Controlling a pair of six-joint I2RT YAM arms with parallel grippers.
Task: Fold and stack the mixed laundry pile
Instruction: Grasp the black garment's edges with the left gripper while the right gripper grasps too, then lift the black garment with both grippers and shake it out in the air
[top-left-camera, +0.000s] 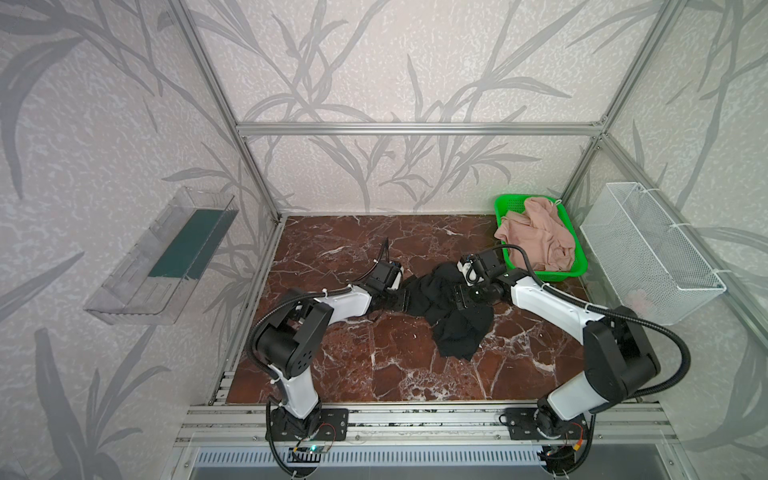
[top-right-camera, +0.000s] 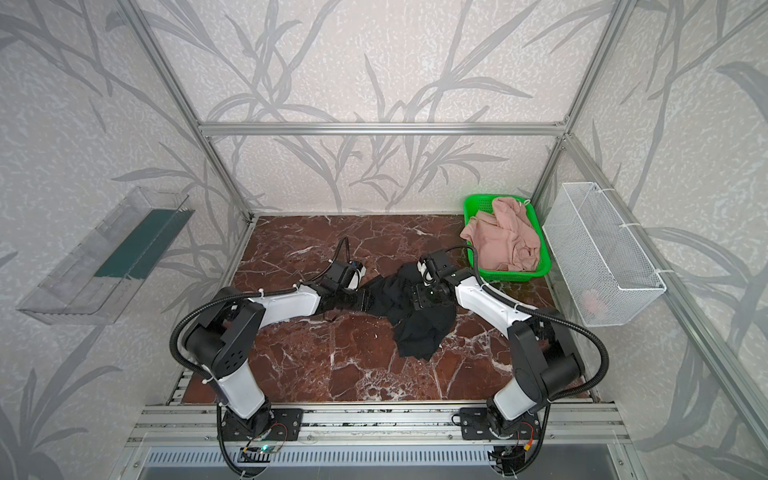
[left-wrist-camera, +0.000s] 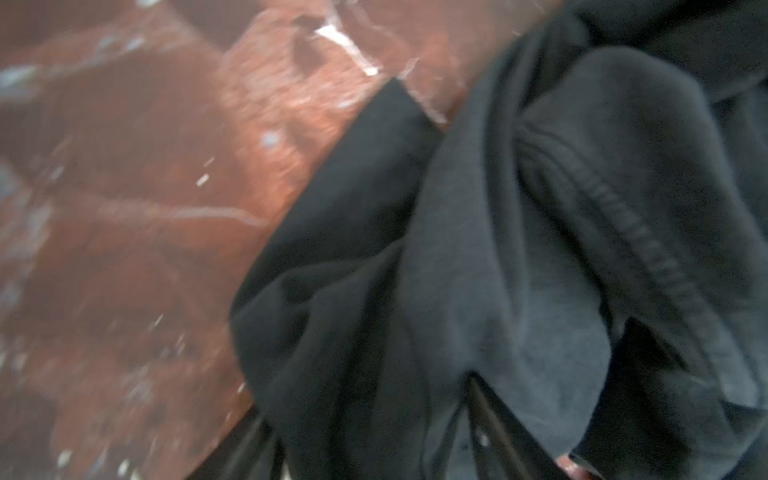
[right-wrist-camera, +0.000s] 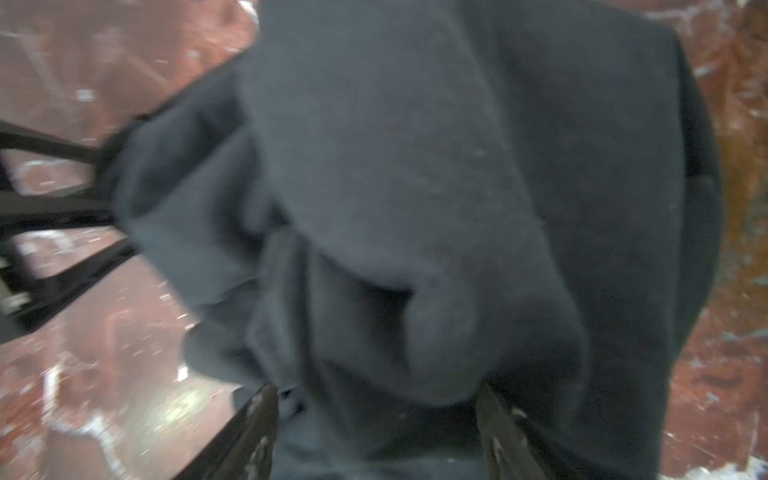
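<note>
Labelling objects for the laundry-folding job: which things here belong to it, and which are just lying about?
Belongs to the job: black garment on the table; pink garment in the green basket.
Just lying about: green basket; white wire basket; clear wall tray.

No text, label, brand, number or sign can be read in any of the views. The black T-shirt (top-left-camera: 453, 320) is shown blurred in both wrist views, and no lettering can be made out on its cloth.
</note>
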